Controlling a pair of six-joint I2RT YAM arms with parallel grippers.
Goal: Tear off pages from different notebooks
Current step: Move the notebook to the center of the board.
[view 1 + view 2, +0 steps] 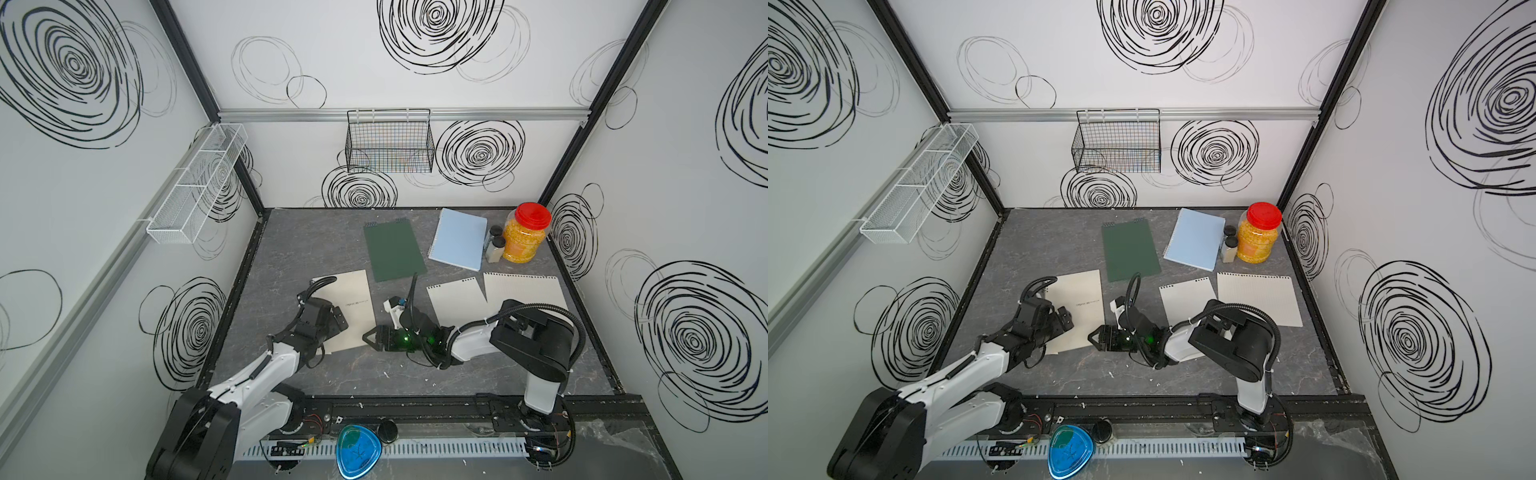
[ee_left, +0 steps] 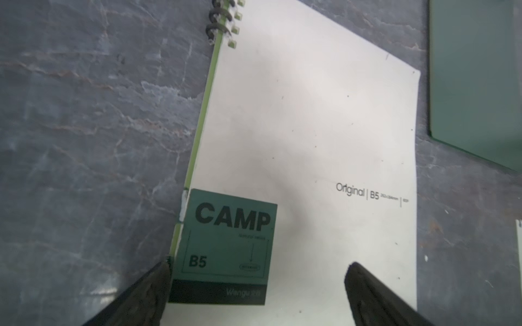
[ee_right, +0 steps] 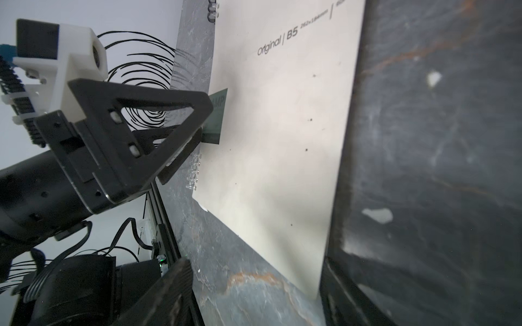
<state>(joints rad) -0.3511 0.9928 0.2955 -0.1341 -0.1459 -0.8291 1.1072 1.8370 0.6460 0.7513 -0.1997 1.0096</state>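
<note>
Your left hand [image 2: 258, 271] hangs spread wide over the cream notebook [image 1: 353, 291], spine side; its free long edge lies just beside your right hand [image 1: 371, 337], also unclenched, the nearer one.

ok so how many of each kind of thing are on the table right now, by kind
notebooks: 3, cream, dark green, light blue
loose pages: 2 in view
red-lidded jar: 1
small black-capped bottles: 2
total: 8
</note>
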